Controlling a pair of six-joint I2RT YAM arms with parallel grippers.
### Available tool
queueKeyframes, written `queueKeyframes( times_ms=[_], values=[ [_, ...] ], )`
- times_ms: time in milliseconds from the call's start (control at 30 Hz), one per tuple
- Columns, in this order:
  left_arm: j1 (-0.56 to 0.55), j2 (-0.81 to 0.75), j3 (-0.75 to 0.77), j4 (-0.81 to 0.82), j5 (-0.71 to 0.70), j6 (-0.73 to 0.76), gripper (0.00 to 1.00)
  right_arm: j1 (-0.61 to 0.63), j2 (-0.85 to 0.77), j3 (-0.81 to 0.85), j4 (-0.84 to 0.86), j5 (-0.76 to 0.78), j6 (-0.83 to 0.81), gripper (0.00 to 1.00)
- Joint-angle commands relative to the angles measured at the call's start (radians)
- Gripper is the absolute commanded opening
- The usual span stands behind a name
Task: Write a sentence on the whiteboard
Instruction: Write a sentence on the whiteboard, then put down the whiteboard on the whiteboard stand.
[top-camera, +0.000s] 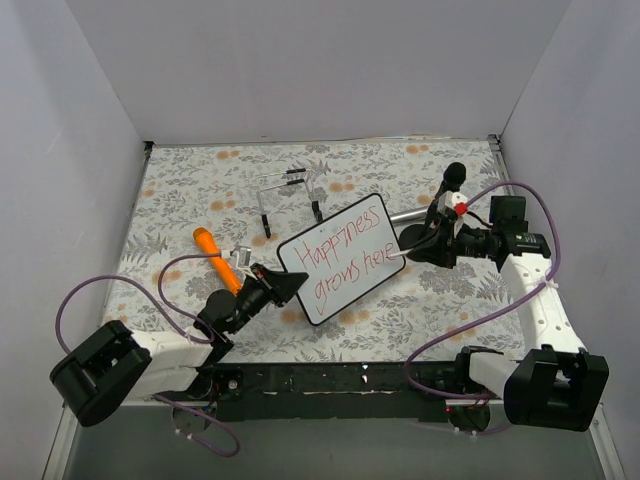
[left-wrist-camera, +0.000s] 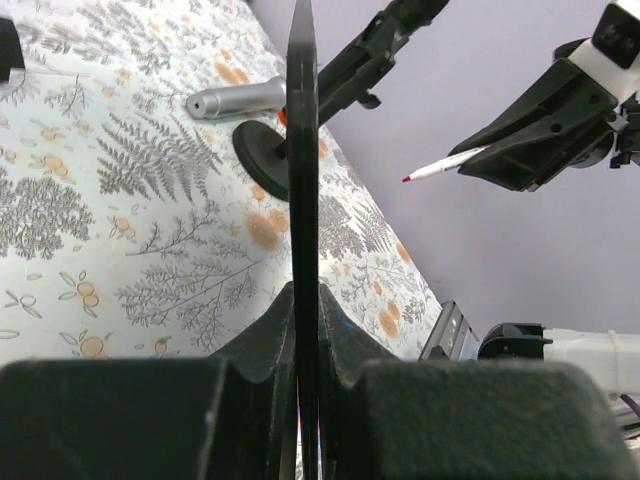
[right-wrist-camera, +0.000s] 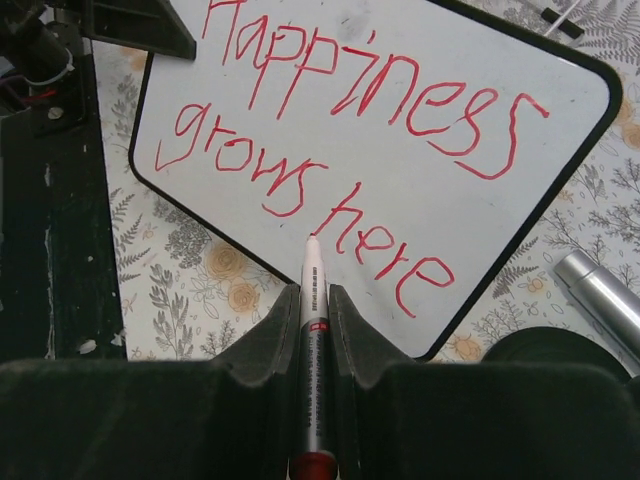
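Your left claw (top-camera: 288, 284) is pressed together on the left edge of the whiteboard (top-camera: 340, 258). From the left wrist you see the thin black frame edge-on, pinched right between the two halves. The board sits mid-table, turned at a slant, just in front of the clear wire stand (top-camera: 290, 195). You cannot tell whether its lower edge rests on the flowered cloth (top-camera: 180, 200).

Your right claw (right-wrist-camera: 314, 296) is clamped on a white marker (right-wrist-camera: 313, 330) that runs straight out between its halves, the red tip pointing at the board's right side. In the left wrist view that tip stands apart from the board's face, not touching it.

The sentence (right-wrist-camera: 370, 130) reads "Happiness grows here" in red, in two lines across the white surface. An orange pen (top-camera: 215, 258) lies beside your left arm, and a silver tube (right-wrist-camera: 600, 295) lies just beyond the board's right corner.
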Motion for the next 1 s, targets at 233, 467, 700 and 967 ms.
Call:
queueKeyframes(
  times_ms=[233, 467, 700, 967],
  values=[
    [0.116, -0.193, 0.173, -0.319, 0.171, 0.166, 0.00, -0.026, -0.110, -0.027, -0.153, -0.191, -0.171, 0.01],
    [0.257, -0.152, 0.345, -0.474, 0.319, 0.242, 0.00, -0.026, -0.170, -0.067, -0.090, -0.185, -0.121, 0.01],
    [0.411, -0.080, 0.495, -0.556, 0.490, 0.308, 0.00, -0.026, -0.193, -0.086, -0.049, -0.174, -0.076, 0.01],
    [0.577, 0.069, 0.711, -0.661, 0.725, 0.376, 0.00, -0.026, -0.209, -0.096, -0.024, -0.162, -0.053, 0.01]
  ],
)
